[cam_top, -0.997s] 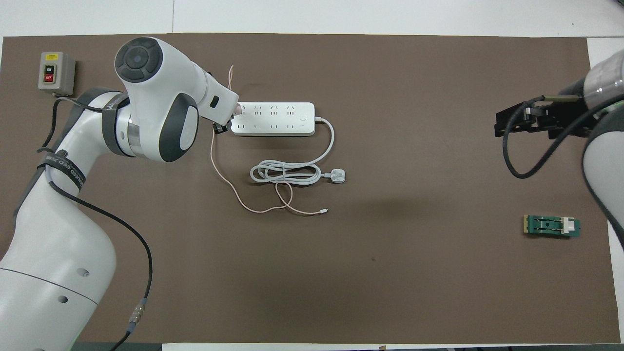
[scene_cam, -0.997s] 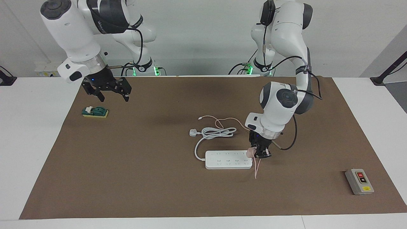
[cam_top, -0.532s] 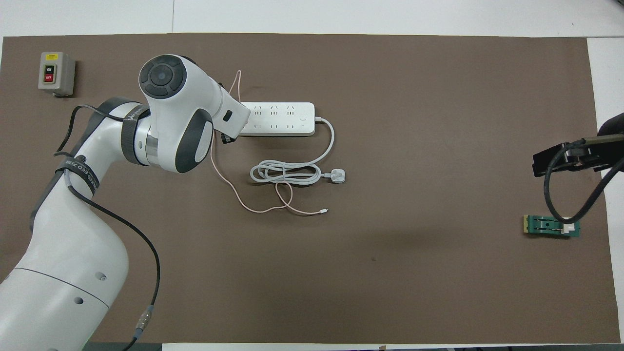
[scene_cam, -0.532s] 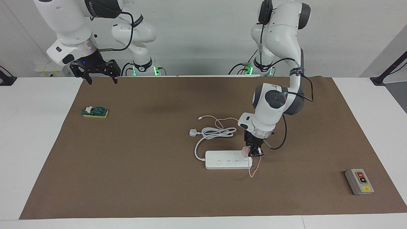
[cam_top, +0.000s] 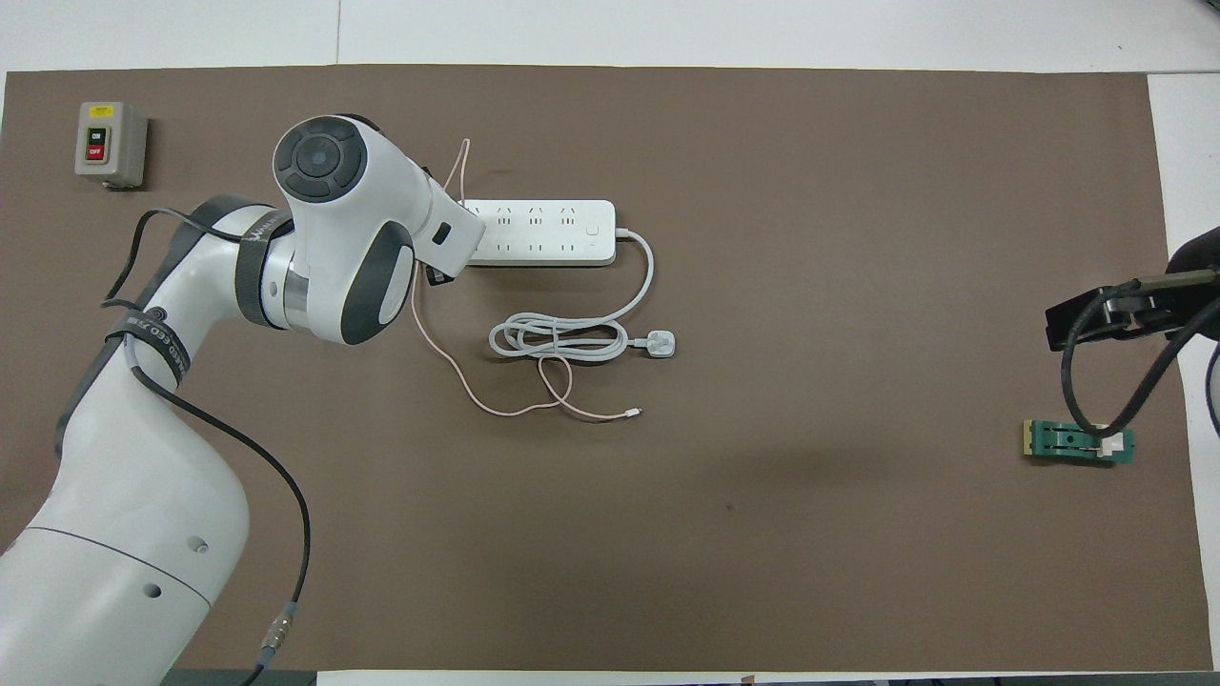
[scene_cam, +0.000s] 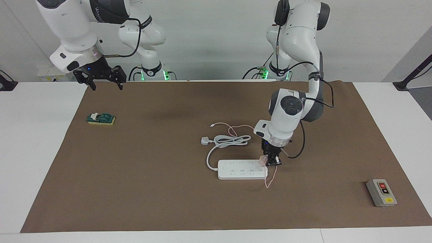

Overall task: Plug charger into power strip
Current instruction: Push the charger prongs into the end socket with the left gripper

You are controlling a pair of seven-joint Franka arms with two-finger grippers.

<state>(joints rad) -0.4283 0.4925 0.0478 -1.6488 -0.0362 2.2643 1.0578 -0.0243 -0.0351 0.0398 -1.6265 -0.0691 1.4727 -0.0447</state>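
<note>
The white power strip (scene_cam: pixel 241 169) lies flat in the middle of the brown mat, and its thick cord (scene_cam: pixel 231 140) is coiled nearer to the robots. My left gripper (scene_cam: pixel 271 163) points straight down over the strip's end toward the left arm's side, shut on the pale-pink charger (scene_cam: pixel 262 160). The charger sits right at the strip's top face; contact cannot be told. Its thin pink cable (scene_cam: pixel 270 180) loops off the strip's end and trails back past the coil (cam_top: pixel 515 410). In the overhead view the left wrist hides the gripper, the charger and that end of the strip (cam_top: pixel 543 232). My right gripper (scene_cam: pixel 104 82) hangs open and raised over the mat near the right arm's end, holding nothing.
A white three-pin plug (scene_cam: pixel 205 140) lies beside the coiled cord. A grey box with red and black buttons (scene_cam: pixel 381 192) sits at the left arm's end, far from the robots. A small green-and-yellow part (scene_cam: pixel 101 118) lies near the right arm's end.
My left gripper has carried the charger a short way along, onto the strip's end, and lowered slightly. The right gripper has drawn back toward the robots, still open.
</note>
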